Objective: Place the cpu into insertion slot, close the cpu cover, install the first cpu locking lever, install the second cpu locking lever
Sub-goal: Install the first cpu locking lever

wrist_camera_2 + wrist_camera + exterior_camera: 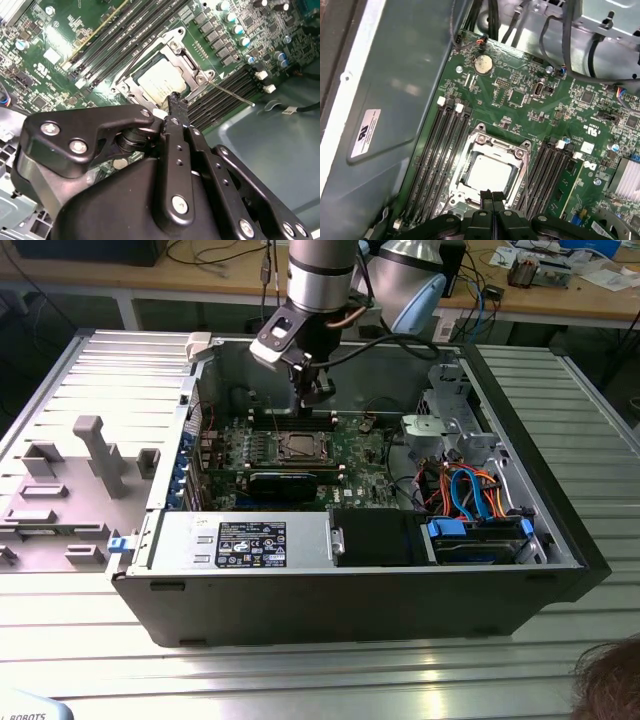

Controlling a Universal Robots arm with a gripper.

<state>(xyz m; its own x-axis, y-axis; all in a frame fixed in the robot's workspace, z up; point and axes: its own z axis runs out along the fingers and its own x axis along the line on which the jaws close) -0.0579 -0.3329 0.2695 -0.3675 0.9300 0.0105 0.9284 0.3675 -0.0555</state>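
Note:
The cpu [490, 175] lies flat in the insertion slot [298, 447] on the green motherboard [520, 107], its silver-grey top [160, 82] showing through the window of the cpu cover [479, 141]. The silvery cover [181, 47] lies down over the chip. A thin locking lever [231, 93] sticks out sideways from one corner of the socket. My gripper [318, 390] hangs just above the socket's edge inside the case. In both wrist views the black fingers [491, 196] are pressed together with nothing between them, their tips [175, 100] over the frame's rim.
Long black memory slots [437, 150] flank the socket on both sides. The grey case wall [395, 100] stands close behind. Drive cages and cable bundles [470, 490] fill the exterior view's right, a power supply [245, 540] the front. A person's head [610, 685] shows at the bottom right.

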